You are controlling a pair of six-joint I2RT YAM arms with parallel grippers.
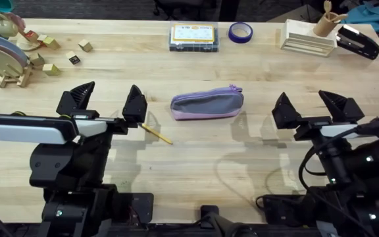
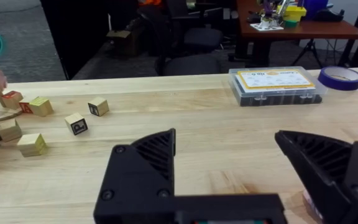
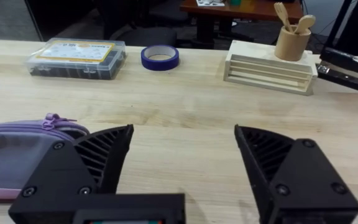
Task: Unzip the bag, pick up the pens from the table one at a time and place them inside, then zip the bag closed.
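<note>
The grey fabric pencil pouch (image 1: 207, 104) lies flat near the middle of the pale butcher-block surface (image 1: 196, 158), a soft elongated shape edged in lilac-pink with a purple zipper (image 1: 209, 93) running along its far side and its pull tab at the right end. A thin yellow pen (image 1: 155, 133) with a dark tip lies at a slant just left of the pouch, one end close under the near finger of the left pincer (image 1: 105, 102), which hangs above the surface with its 2 black ribbed fingers spread wide and nothing between them. The right pincer (image 1: 314, 108) hangs to the right of the pouch, well apart from it, also spread wide and empty. The right wrist view brings in the pouch's zipper pull (image 3: 53, 119) and smooth grey side panel (image 3: 11, 155), beside its own left finger; it also shows a clear flat box with a yellow label (image 3: 76, 58), a blue tape roll (image 3: 160, 57), a white slatted wooden rack (image 3: 270, 66) and a round wooden cup holding wooden utensils (image 3: 291, 38). The left wrist view shows small wooden letter blocks (image 2: 76, 123) scattered on the planks, plus the same clear box (image 2: 276, 85) and tape roll (image 2: 340, 77). From overhead, bare wood lies open all round the pouch and in front of both pincers, while the clutter sits along the far edge and the far-left corner.
</note>
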